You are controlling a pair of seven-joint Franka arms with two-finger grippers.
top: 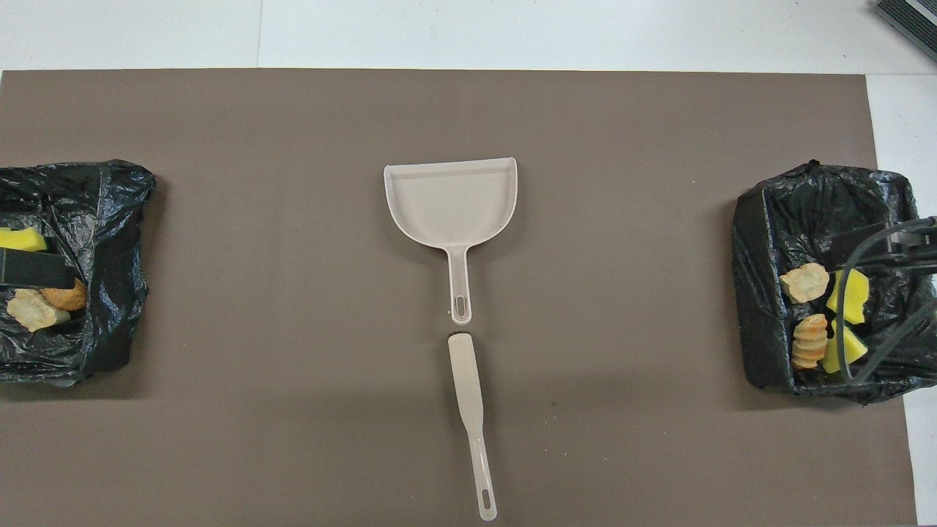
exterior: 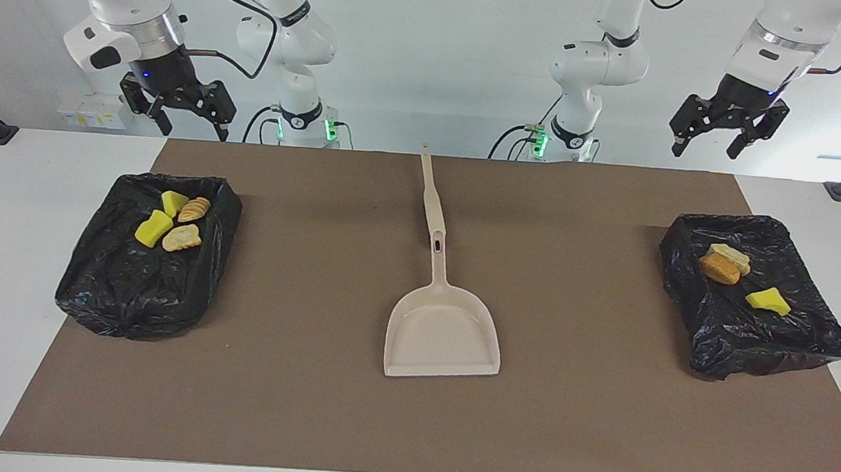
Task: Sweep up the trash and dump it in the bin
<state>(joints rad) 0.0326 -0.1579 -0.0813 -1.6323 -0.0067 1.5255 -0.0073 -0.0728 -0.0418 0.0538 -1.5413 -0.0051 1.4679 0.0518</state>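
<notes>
All the trash lies in two black-bag-lined bins. The bin (exterior: 132, 299) at the right arm's end holds several pieces, among them a yellow sponge chunk (exterior: 153, 228) and a tan bread lump (exterior: 181, 238). The bin (exterior: 764, 352) at the left arm's end holds an orange lump (exterior: 720, 268), a pale piece (exterior: 730, 253) and a yellow sponge (exterior: 767, 300). My right gripper (exterior: 195, 129) hangs open and empty, high over its bin. My left gripper (exterior: 705, 150) is open and empty, raised above its bin.
A beige dustpan (exterior: 444, 332) lies in the middle of the brown mat (exterior: 308, 404), its handle pointing at the robots. The beige brush (exterior: 432, 193) lies in line with that handle, nearer to the robots. In the overhead view they are the dustpan (top: 450, 197) and brush (top: 468, 410).
</notes>
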